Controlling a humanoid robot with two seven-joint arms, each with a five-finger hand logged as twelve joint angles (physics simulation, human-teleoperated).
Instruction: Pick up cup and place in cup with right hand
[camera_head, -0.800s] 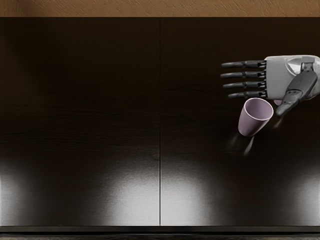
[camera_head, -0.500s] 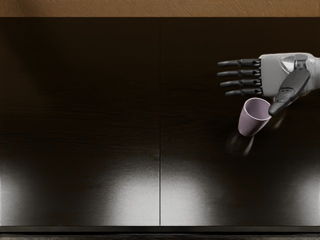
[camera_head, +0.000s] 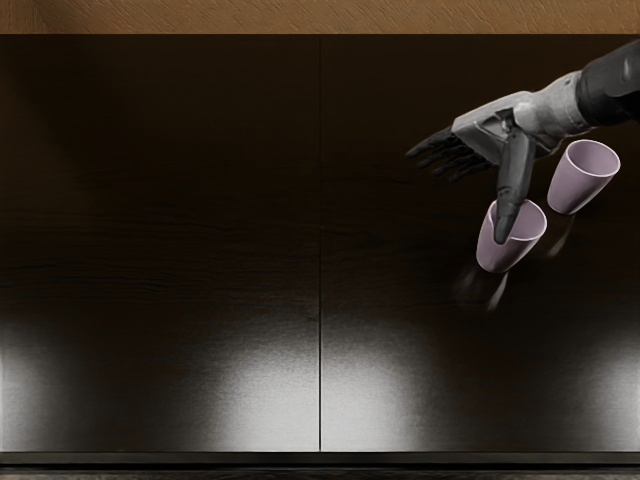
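Note:
My right hand (camera_head: 468, 190) reaches in from the upper right, fingers spread and pointing left, holding nothing. Its thumb hangs down across the opening of a pink cup (camera_head: 495, 252); whether it touches the cup cannot be told. A second pink cup (camera_head: 582, 178) of similar look stands to the right, below the wrist. The two cups are apart, each with its mouth up. The left hand does not show.
The dark table (camera_head: 200, 250) has a seam down its middle and bright reflections near the front edge. A brown surface (camera_head: 320, 16) lies beyond its back edge.
My right hand has shifted left and turned, with its fingers now angled down-left and its forearm showing. The right-hand cup, mostly hidden before, is now uncovered. The nearer cup stands where it was.

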